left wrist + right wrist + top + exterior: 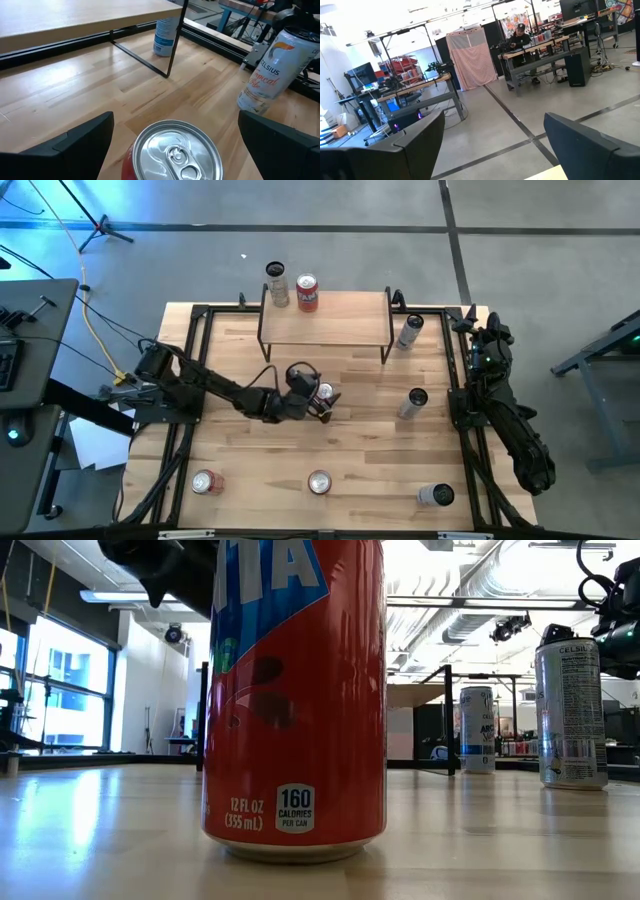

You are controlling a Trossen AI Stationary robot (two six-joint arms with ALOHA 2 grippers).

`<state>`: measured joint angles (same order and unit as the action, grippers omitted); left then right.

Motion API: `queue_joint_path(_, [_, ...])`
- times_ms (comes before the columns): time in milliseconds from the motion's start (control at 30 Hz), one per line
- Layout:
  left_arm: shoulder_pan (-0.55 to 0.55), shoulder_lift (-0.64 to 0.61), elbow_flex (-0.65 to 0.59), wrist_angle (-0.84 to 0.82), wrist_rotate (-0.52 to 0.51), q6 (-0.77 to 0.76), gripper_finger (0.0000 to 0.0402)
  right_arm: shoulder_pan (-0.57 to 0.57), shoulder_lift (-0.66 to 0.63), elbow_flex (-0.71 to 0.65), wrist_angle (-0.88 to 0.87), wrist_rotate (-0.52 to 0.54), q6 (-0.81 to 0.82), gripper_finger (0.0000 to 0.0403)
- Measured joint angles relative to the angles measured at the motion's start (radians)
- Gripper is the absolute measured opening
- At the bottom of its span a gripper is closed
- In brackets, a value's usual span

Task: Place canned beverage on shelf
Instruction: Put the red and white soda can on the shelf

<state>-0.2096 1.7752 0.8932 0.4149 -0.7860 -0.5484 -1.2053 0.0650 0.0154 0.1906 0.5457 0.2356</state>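
At mid-counter (230, 480), the left end effector (172, 140) straddles an upright red can (172, 155), fingers wide apart, short of the shelf (325, 318). An off-centre closure could tip it. The right end effector (495, 145), parked, stands part-open.

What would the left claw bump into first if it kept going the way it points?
Probably the red can: its top sits right between the left claw's open fingers. Beyond it stand the shelf's black legs, but the can looks nearer.
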Motion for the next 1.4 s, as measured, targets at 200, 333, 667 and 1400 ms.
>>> queue_joint_path(200, [-0.001, -0.006, 0.000, -0.031, -0.007, 0.000, 0.0397, 0.000, 0.000, 0.000, 0.000, 0.000, 0.000, 0.0328])
queue_joint_path(333, [0.000, -0.027, 0.000, -0.094, 0.000, -0.042, 0.0397, 0.000, 0.000, 0.000, 0.000, 0.000, 0.000, 0.0328])
queue_joint_path(667, [0.000, -0.093, 0.000, -0.229, 0.005, -0.155, 0.0397, 0.000, 0.000, 0.000, 0.000, 0.000, 0.000, 0.0328])
queue_joint_path(1400, [0.041, -0.254, 0.192, -0.836, 0.185, -0.618, 0.0397, 0.000, 0.000, 0.000, 0.000, 0.000, 0.000, 0.0328])
